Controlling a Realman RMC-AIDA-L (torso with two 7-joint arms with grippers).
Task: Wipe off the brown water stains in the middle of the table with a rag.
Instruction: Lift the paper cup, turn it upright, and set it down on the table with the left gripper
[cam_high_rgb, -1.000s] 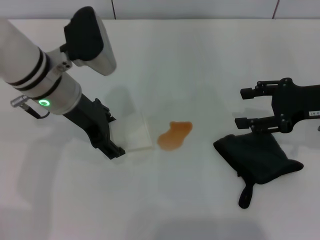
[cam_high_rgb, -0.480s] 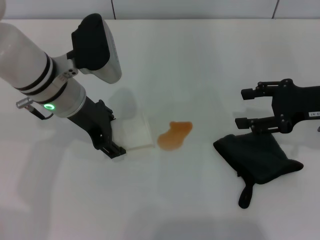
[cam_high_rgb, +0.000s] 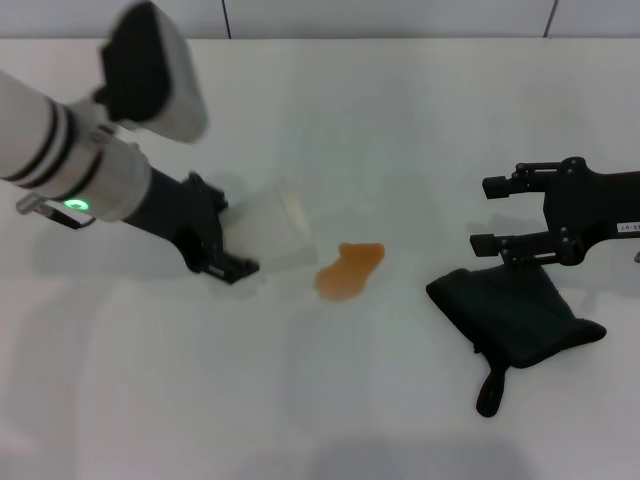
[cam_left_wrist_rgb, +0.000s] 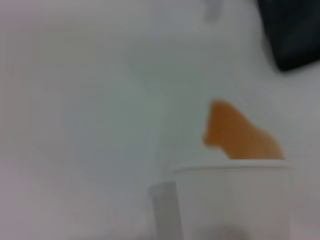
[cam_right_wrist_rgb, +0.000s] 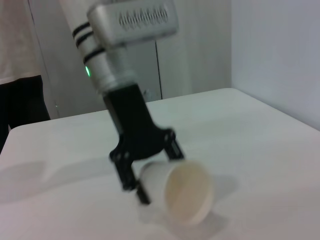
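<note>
The brown water stains (cam_high_rgb: 350, 270) form one small orange-brown blotch in the middle of the white table (cam_high_rgb: 330, 400); it also shows in the left wrist view (cam_left_wrist_rgb: 240, 135). The black rag (cam_high_rgb: 515, 312) lies crumpled to its right, loop tail toward the front edge. My right gripper (cam_high_rgb: 492, 214) is open and empty just behind the rag. My left gripper (cam_high_rgb: 240, 238) is shut on a white paper cup (cam_high_rgb: 275, 232), held tilted just left of the stain. The right wrist view shows the cup (cam_right_wrist_rgb: 177, 192) on its side between the left gripper's fingers (cam_right_wrist_rgb: 142, 192).
The table's back edge meets a grey wall (cam_high_rgb: 390, 18). A person in dark trousers (cam_right_wrist_rgb: 20, 100) stands beyond the table's far side in the right wrist view.
My left arm has swung and lifted the paper cup, moving it back and a little toward the stain. The right arm, rag and stain have not moved.
</note>
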